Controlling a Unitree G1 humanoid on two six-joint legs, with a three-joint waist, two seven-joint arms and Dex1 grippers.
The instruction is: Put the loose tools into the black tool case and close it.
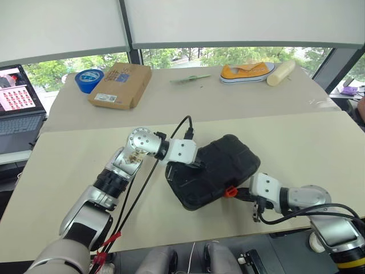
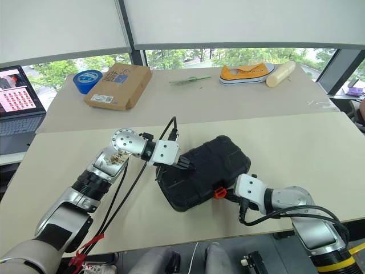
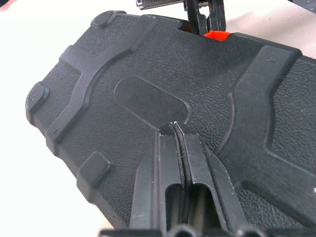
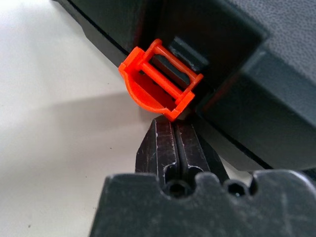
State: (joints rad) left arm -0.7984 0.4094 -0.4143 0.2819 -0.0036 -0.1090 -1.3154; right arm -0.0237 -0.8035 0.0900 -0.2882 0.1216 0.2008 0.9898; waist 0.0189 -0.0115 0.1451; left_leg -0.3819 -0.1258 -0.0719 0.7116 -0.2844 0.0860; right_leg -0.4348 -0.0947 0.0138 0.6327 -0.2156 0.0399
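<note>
Left eye view: one black tool case [image 1: 214,171] shut on counter [image 1: 296,142], one orange latch [image 4: 160,79]. Two pincers pressed together (nothing pinched): left pincer [image 3: 174,129] on lid, right pincer [image 4: 174,123] at latch.

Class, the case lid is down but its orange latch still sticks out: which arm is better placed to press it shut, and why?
The right. Its shut tool sits at the orange latch, while the left tool rests on the black tool case lid, steadying it.
</note>
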